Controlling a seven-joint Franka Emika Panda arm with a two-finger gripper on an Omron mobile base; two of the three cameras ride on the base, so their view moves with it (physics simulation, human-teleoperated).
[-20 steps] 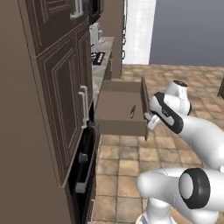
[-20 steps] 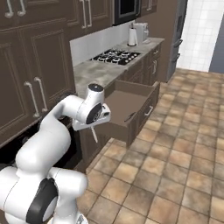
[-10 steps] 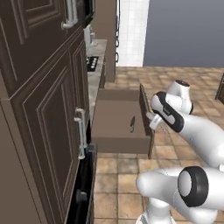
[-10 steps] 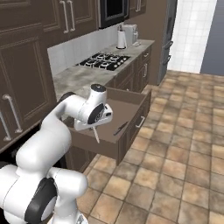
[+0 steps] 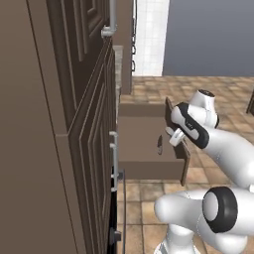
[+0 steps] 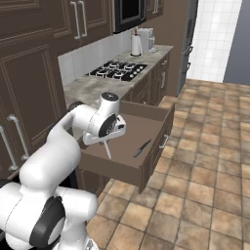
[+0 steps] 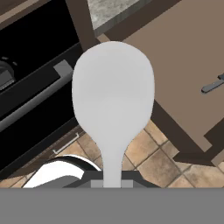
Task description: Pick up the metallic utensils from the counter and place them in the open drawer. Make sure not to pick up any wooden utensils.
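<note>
My gripper is shut on the handle of a grey metal spoon, whose round bowl points away from the hand. The spoon hangs just outside the near left corner of the open drawer, a shallow dark brown one. A slim knife with a black handle lies on the drawer's floor, to the right of the spoon. In the left base view the gripper hovers at the drawer's near right edge, to the right of the knife. The island counter and the wooden spoon are out of view.
A wall counter with a stove runs behind the drawer, with a paper towel roll and a coffee maker at its far end. Tall dark cabinets stand close on the left. An oven front sits below the counter edge. Tiled floor lies to the right.
The base has driven forward, so the drawer and cabinets appear closer and shifted in both base views. The arm keeps the spoon in the same grip.
</note>
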